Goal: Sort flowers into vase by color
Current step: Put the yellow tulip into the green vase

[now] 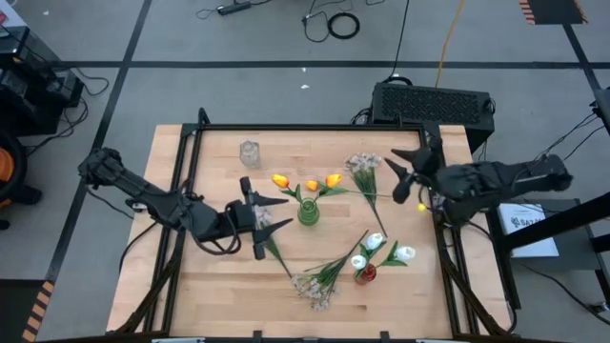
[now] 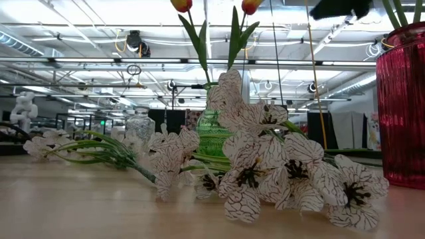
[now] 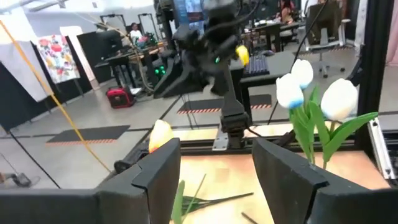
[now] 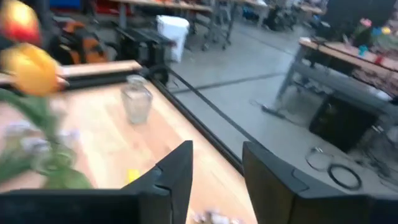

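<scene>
A green vase at mid-table holds orange-yellow tulips. A red vase near the front right holds white tulips. One pale blossom spray lies behind the green vase and another lies near the front. My left gripper hovers open just left of the green vase, pointing right. A green stem stands close by one of its fingers. My right gripper hangs open at the table's right, with a yellow tulip head beside it. I cannot tell whether they touch.
A clear glass vase stands without flowers at the far left of the board. Black frame rails run along the table's edges, and a dark box sits beyond the far edge. Bare board lies at the near left.
</scene>
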